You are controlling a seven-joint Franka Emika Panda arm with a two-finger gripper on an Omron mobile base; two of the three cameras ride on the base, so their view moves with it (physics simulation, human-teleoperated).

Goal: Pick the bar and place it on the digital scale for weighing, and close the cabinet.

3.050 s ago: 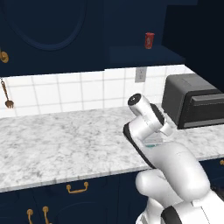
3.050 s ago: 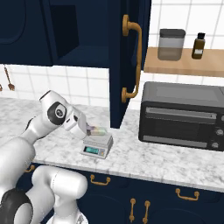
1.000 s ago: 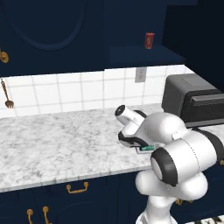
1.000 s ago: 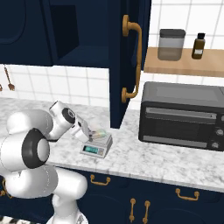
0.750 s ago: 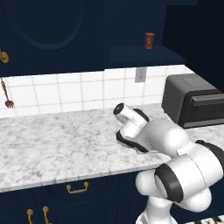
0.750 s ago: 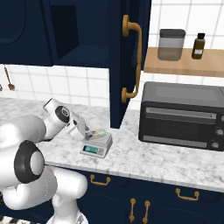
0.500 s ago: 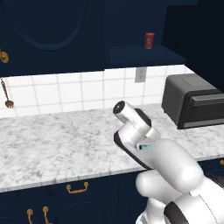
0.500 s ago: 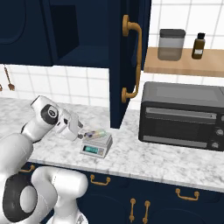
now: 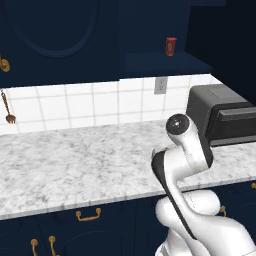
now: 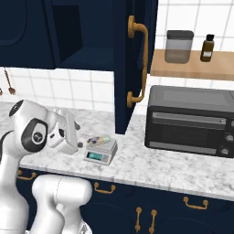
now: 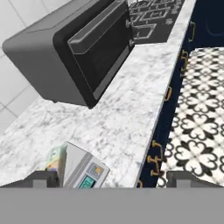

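Bar (image 10: 100,139) atop scale (image 10: 100,151), cabinet door (image 10: 135,64) open.

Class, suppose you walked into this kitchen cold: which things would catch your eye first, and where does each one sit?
Probably the white arm bent over the marble counter, its gripper beside the digital scale, which has the bar lying on top. Behind it the cabinet door stands open, and a dark toaster oven sits to the right.
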